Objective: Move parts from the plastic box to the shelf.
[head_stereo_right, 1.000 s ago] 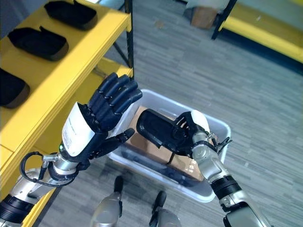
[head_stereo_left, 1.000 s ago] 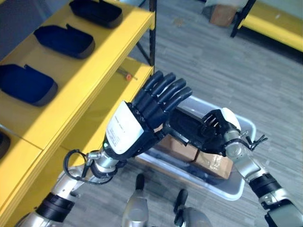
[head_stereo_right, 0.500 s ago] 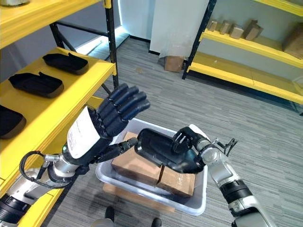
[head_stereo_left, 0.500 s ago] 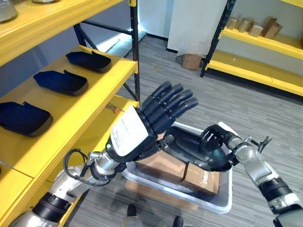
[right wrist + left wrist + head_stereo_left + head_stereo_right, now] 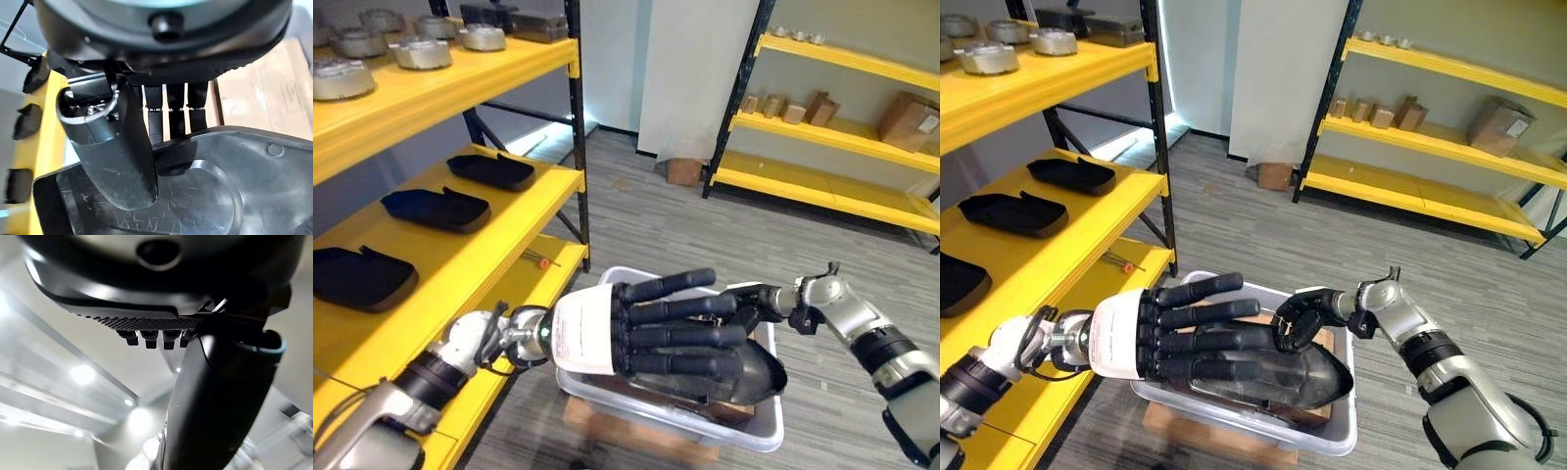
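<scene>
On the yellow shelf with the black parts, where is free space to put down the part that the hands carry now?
Bare yellow lies along the shelf front edge and in the gaps between the three black trays. The right hand pinches the black part; the left hand lies flat on it.

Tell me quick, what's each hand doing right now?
Left hand: open, fingers straight across the black part.
Right hand: shut on the black part's end, above the plastic box.
</scene>
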Tool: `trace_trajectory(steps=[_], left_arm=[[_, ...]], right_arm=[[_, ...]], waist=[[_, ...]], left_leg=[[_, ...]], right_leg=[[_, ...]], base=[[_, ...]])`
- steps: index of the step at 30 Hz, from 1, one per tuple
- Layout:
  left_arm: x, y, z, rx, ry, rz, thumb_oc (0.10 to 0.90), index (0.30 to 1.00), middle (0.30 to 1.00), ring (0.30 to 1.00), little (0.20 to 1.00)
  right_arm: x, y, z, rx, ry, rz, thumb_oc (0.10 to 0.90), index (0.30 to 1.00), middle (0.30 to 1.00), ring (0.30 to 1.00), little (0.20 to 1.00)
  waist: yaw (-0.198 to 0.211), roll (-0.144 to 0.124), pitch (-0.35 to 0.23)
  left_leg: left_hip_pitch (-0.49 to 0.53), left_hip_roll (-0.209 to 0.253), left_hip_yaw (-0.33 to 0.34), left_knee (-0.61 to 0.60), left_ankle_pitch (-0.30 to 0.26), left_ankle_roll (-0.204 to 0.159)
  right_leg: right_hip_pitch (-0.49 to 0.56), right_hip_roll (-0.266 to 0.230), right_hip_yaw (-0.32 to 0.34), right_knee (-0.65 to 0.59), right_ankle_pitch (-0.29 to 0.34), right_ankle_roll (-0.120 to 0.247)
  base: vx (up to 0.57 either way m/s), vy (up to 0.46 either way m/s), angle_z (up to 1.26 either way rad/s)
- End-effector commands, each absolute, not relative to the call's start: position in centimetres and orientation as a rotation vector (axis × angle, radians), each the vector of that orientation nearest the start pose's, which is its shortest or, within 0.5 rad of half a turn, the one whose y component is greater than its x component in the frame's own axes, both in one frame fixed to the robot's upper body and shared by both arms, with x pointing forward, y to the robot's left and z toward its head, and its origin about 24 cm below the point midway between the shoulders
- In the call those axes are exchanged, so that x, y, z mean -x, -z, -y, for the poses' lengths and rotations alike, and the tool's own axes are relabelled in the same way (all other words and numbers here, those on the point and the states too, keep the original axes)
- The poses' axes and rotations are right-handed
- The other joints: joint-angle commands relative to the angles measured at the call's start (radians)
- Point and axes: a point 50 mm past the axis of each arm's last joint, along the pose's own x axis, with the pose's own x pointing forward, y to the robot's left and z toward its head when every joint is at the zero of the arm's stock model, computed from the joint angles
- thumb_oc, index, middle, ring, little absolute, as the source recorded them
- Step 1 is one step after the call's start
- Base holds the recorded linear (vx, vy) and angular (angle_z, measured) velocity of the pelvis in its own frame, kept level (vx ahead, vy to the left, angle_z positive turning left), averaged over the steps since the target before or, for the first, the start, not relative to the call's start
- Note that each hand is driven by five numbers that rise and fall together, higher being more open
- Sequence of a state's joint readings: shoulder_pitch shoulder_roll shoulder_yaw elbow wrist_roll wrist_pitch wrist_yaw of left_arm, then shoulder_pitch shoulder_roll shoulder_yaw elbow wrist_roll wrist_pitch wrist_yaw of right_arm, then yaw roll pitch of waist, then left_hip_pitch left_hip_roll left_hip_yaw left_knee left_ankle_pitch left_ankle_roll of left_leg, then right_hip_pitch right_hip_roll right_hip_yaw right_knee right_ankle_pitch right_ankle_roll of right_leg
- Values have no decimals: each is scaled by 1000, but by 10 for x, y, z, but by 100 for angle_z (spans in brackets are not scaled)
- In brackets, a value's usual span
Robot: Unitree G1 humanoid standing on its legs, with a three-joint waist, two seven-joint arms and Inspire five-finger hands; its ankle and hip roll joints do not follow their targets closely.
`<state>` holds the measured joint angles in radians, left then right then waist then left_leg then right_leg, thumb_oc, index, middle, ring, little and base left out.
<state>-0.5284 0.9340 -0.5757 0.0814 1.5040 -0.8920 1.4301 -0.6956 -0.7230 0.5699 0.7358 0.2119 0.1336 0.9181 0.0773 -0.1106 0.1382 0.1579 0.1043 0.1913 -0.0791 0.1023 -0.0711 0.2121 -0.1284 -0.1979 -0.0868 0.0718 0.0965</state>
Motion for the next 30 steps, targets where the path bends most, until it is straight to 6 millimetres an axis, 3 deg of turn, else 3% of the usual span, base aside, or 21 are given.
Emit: trace_trajectory(steps=[1, 4, 6, 9, 14, 17, 24, 30], left_arm=[[-250, -168, -163, -991, 359, 1905, 900, 1000, 1000, 1000, 1000], [-257, -179, -177, -1111, 324, 1852, 900, 1000, 1000, 1000, 1000], [-260, -183, -200, -1214, 300, 1822, 900, 1000, 1000, 1000, 1000], [-262, -183, -210, -1285, 288, 1796, 900, 1000, 1000, 1000, 1000], [-262, -185, -259, -1513, 274, 1752, 900, 1000, 1000, 1000, 1000], [-258, -191, -271, -1573, 297, 1744, 900, 1000, 1000, 1000, 1000], [-256, -188, -276, -1595, 392, 1699, 900, 1000, 1000, 1000, 1000], [-258, -179, -257, -1510, 477, 1750, 900, 1000, 1000, 1000, 1000]], right_arm=[[-351, -131, 259, 603, -856, -498, 400, 300, 300, 300, 300], [-342, -130, 283, 560, -850, -540, 400, 300, 300, 300, 300], [-333, -131, 301, 554, -843, -569, 400, 300, 300, 300, 300], [-330, -132, 307, 536, -845, -579, 400, 300, 300, 300, 300], [-319, -137, 323, 487, -876, -640, 400, 300, 300, 300, 300], [-316, -140, 326, 475, -891, -636, 400, 300, 300, 300, 300], [-326, -160, 306, 457, -997, -515, 400, 300, 300, 300, 300], [-335, -171, 263, 391, -1235, -400, 400, 300, 300, 300, 300]], waist=[[5, 15, -61], [2, 26, -65], [-1, 34, -67], [-3, 38, -67], [-5, 53, -67], [-5, 61, -67], [-13, 71, -68], [-22, 73, -75]], left_leg=[[34, 9, 15, 2, -93, -11], [38, 9, 16, 0, -94, -13], [39, 9, 18, -2, -94, -16], [40, 10, 18, -3, -94, -18], [38, 10, 26, -4, -91, -22], [37, 11, 26, -5, -90, -23], [35, 12, 30, -4, -95, -22], [37, 15, 34, -4, -101, -19]], right_leg=[[0, 6, -33, 40, -63, 21], [3, 5, -33, 33, -60, 21], [4, 4, -33, 29, -59, 21], [3, 4, -32, 27, -58, 21], [-2, 1, -34, 27, -59, 21], [-5, 1, -35, 24, -58, 22], [-11, 1, -32, 21, -61, 21], [-12, 5, -23, 19, -67, 20]], base=[[-20, 30, -4], [0, 0, 0], [-12, 4, -2], [-22, -1, -11], [-28, -3, -9], [-7, -3, -1], [-19, -9, 0], [-4, -7, -1]])
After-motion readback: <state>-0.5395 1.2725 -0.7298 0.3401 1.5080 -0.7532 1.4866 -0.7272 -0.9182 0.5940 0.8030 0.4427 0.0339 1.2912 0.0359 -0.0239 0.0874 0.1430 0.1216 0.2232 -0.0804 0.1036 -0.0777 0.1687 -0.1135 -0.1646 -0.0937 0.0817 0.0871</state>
